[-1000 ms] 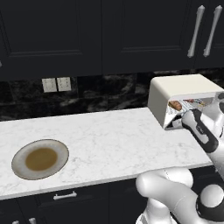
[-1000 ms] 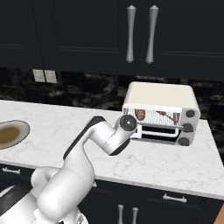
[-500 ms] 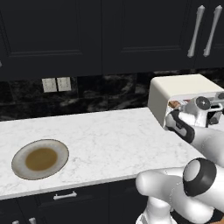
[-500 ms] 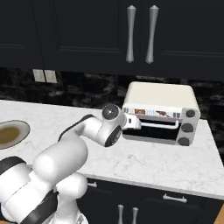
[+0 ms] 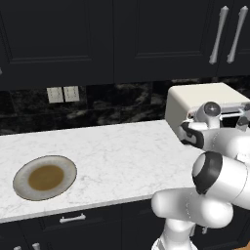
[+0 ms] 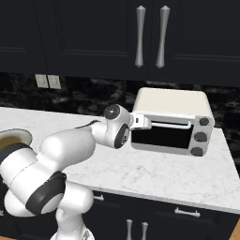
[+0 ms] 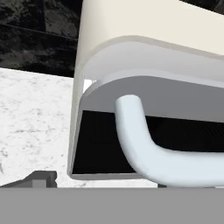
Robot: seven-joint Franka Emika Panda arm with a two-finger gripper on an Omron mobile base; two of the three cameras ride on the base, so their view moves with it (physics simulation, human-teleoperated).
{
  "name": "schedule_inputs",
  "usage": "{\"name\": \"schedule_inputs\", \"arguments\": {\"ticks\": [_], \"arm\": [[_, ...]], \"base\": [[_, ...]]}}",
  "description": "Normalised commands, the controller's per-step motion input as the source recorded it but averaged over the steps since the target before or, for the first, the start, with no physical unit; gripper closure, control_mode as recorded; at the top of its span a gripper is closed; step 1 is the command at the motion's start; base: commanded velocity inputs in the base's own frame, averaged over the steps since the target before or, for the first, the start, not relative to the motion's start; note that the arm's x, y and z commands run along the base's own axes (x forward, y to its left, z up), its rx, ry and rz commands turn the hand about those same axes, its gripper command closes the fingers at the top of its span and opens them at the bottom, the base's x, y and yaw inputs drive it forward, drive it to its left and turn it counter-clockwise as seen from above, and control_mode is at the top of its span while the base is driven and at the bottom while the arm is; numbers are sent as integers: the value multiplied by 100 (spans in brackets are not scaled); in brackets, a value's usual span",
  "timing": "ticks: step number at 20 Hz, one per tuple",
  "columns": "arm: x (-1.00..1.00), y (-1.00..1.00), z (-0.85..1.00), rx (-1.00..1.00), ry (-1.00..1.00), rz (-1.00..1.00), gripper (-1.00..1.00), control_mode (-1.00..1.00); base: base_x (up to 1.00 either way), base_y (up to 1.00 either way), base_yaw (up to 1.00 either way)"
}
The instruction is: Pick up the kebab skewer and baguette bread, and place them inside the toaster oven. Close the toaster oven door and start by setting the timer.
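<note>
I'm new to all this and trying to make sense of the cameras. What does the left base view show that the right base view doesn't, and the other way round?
Left base view alone: the whole brown-centred plate at the counter's left end. Right base view alone: the toaster oven door face-on, upright against the oven, its silver bar handle along the top, three dark knobs on the right, and the gripper at the handle's left end. Both share the cream toaster oven, the white marble counter and dark upper cabinets.
</note>
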Motion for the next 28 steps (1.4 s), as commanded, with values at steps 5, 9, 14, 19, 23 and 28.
{"name": "schedule_inputs", "arguments": {"ticks": [5, 9, 14, 19, 23, 28], "arm": [[45, 0, 29, -8, -1, 0, -100, -100], [37, 0, 16, -8, 0, 0, -100, -100], [30, 0, 7, -7, 0, 0, -100, -100], [18, 0, 6, -7, 0, 0, -100, -100], [-19, -1, 39, -1, 0, 0, -100, -100], [-27, -1, 49, 0, 0, 0, -100, -100]], "base": [[0, 0, 0], [0, 0, 0], [0, 0, 0], [0, 0, 0], [0, 0, 0], [0, 0, 0]]}}
